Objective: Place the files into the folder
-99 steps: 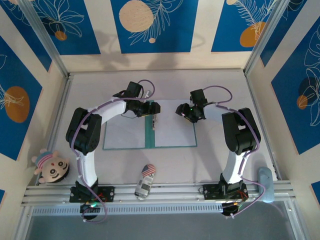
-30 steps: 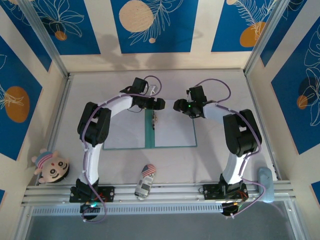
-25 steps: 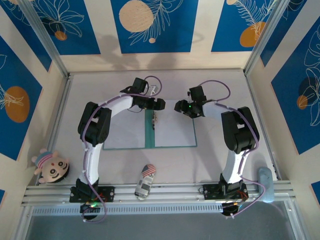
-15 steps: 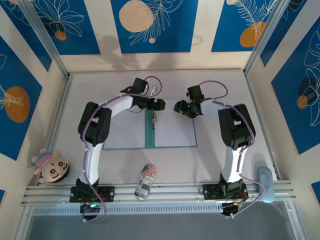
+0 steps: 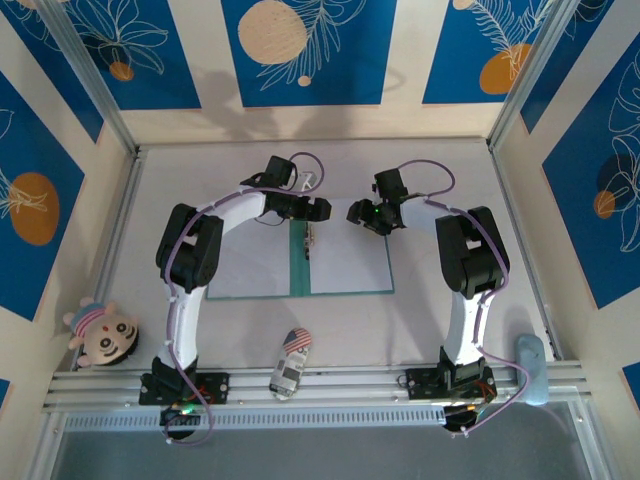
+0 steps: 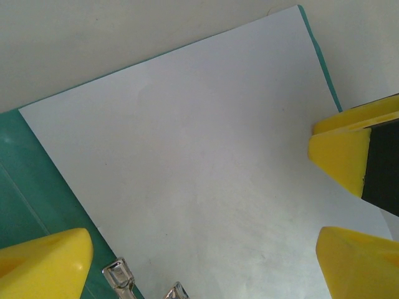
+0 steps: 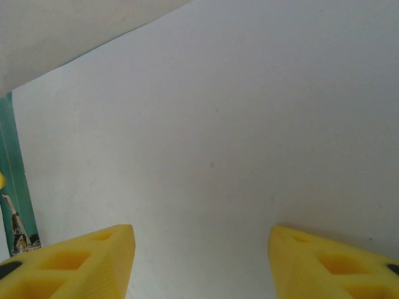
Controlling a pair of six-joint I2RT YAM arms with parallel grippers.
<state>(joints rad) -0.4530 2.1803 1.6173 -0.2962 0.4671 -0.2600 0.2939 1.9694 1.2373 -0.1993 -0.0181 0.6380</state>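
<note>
Left gripper point(image 6: 199, 265): wide open, empty, over the far end of the folder point(image 6: 25, 187).
Right gripper point(image 7: 201, 258): jaws apart, empty, over the files point(image 7: 212, 124), likely to flatten them.

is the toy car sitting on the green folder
No, the toy car lies off the folder, clear of its near edge.
</note>
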